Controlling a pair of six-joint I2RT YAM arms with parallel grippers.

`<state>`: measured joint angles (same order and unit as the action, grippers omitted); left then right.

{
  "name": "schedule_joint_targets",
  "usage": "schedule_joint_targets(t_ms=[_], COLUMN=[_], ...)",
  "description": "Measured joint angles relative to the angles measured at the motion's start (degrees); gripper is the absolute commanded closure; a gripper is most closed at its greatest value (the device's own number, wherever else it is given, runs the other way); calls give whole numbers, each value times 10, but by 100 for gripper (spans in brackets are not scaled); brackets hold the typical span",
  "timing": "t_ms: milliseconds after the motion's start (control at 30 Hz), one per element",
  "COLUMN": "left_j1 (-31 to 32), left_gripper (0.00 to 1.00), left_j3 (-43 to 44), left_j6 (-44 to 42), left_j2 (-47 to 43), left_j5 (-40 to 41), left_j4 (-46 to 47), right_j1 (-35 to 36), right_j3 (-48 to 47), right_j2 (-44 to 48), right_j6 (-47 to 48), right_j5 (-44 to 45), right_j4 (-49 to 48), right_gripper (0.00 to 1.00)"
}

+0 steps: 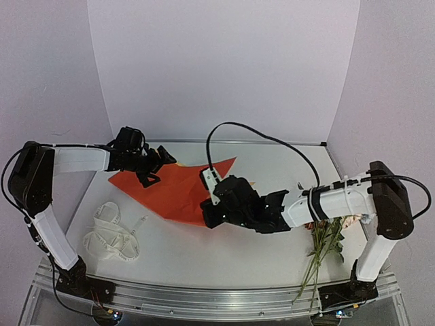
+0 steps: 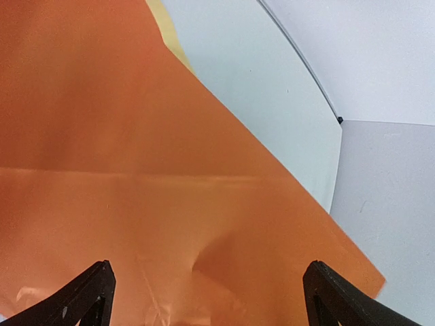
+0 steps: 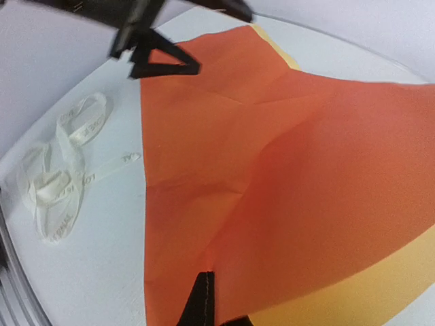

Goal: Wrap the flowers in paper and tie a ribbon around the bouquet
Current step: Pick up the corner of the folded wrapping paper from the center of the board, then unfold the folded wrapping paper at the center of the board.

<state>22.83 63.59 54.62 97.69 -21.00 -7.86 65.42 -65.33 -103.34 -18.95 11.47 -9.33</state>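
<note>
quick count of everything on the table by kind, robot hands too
paper: 1
ribbon: 1
flowers, one bunch: 1
robot hands, left hand and right hand: 2
total: 5

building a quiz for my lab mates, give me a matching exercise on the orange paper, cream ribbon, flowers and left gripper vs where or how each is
1. large orange paper sheet
2. cream fabric ribbon
3. green-stemmed artificial flowers
4. left gripper

a. jaws wide open
b. looped loosely near left arm's base
c. pinched by shut right gripper
d. lying under right arm

Pairs: 1-c, 2-b, 3-d, 4-a
</note>
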Motion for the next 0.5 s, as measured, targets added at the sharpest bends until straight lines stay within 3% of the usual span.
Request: schedule_joint_targets(t_ms=[200, 500], left_j1=[-9, -12], left_gripper=[0, 0], left_j3=[2, 30], left_j6=[12, -15], left_j2=[-31, -59], left_j5=[0, 10], left_j4=[-40, -110], right_j1=[106, 184], right_j3=[-33, -76], right_j2=[-29, -133], right_j6=[197, 405], right_j5=[132, 235], right_j4=[45, 68], right_gripper=[100, 100])
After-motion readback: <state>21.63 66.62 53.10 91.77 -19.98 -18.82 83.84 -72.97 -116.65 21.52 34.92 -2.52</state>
